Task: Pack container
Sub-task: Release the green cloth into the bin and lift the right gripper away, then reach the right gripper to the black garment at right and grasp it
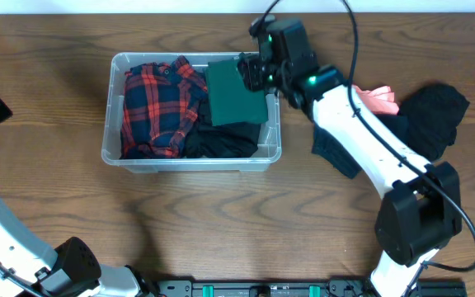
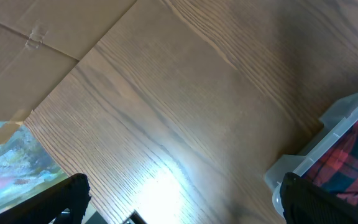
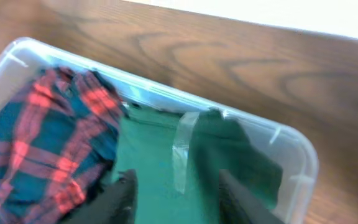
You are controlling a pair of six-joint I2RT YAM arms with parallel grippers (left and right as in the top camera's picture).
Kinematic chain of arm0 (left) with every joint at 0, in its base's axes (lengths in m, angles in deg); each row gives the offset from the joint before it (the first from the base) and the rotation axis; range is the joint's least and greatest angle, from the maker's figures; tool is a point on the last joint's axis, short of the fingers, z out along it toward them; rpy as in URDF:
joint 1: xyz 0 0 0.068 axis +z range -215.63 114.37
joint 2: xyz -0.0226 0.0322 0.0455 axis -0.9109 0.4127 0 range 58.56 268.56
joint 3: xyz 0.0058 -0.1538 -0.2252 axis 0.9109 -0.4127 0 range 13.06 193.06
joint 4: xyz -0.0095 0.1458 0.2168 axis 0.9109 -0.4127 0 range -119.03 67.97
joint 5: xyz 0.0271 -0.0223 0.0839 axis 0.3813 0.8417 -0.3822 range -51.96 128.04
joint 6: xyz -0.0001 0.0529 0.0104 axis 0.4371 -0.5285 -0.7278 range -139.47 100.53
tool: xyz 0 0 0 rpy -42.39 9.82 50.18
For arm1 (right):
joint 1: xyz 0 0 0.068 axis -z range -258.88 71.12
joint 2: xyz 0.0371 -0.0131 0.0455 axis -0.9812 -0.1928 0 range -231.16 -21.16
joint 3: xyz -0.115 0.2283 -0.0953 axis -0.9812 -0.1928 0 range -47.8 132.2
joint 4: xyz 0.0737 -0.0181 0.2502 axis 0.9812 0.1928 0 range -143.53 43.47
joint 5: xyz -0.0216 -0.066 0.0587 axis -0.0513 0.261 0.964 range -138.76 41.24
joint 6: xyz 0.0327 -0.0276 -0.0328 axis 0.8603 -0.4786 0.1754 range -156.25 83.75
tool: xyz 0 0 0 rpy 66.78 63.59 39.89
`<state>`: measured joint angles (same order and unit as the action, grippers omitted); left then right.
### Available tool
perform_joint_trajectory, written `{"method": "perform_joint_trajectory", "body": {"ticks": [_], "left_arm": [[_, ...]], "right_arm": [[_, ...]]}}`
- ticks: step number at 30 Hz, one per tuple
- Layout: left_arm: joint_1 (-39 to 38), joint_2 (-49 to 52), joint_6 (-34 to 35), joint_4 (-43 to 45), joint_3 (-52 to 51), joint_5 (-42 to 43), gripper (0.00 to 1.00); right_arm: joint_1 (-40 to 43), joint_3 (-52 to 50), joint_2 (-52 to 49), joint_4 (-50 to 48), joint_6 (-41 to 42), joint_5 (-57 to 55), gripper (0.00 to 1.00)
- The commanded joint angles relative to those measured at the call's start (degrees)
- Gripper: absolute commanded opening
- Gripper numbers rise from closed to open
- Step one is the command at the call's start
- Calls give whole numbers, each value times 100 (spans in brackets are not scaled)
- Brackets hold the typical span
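The clear plastic container (image 1: pixel 192 163) stands left of centre on the wooden table. It holds a red and blue plaid shirt (image 1: pixel 159 103), a black garment (image 1: pixel 221 142) and a folded dark green garment (image 1: pixel 233 95). My right gripper (image 1: pixel 252 73) hovers over the container's back right corner. In the right wrist view its fingers (image 3: pixel 182 199) are spread apart, just above the green garment (image 3: pixel 154 162) inside the container's rim (image 3: pixel 291 134). My left gripper (image 2: pixel 182 199) is open and empty over bare table left of the container (image 2: pixel 347 115).
Right of the container lie a black garment (image 1: pixel 435 111), a pink garment (image 1: pixel 382 99) and a dark navy one (image 1: pixel 336 153), partly under my right arm. Brown cardboard (image 2: pixel 36 43) lies beyond the table edge in the left wrist view.
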<state>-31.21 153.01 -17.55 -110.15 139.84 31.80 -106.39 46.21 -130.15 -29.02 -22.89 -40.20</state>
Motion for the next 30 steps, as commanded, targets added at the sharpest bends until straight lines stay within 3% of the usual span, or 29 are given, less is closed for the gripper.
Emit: {"method": "perform_joint_trajectory", "body": {"ticks": [1, 2, 4, 5, 8, 13, 16, 24, 30], "left_arm": [[28, 7, 74, -13, 55, -46, 98], [28, 7, 74, -13, 55, -46, 98], [28, 7, 74, -13, 55, -46, 98], [28, 7, 74, -13, 55, -46, 98], [28, 7, 74, -13, 55, -46, 98], [28, 7, 74, -13, 55, -46, 98], [28, 7, 74, -13, 55, -46, 98], [28, 7, 74, -13, 55, -46, 98], [28, 7, 74, -13, 55, -46, 98]], "right_arm": [[197, 455, 254, 369, -33, -46, 28], [295, 555, 295, 564, -13, -46, 22], [557, 723, 393, 970, 48, -46, 23], [745, 791, 474, 1207, 140, -50, 34], [1429, 826, 745, 1818, 435, -50, 47], [3112, 826, 1097, 2907, 763, -2, 82], [4301, 822, 1113, 3473, 756, 341, 94], [6583, 640, 686, 4242, 57, 1246, 99], [6970, -236, 186, 3733, -590, 1735, 97]]}}
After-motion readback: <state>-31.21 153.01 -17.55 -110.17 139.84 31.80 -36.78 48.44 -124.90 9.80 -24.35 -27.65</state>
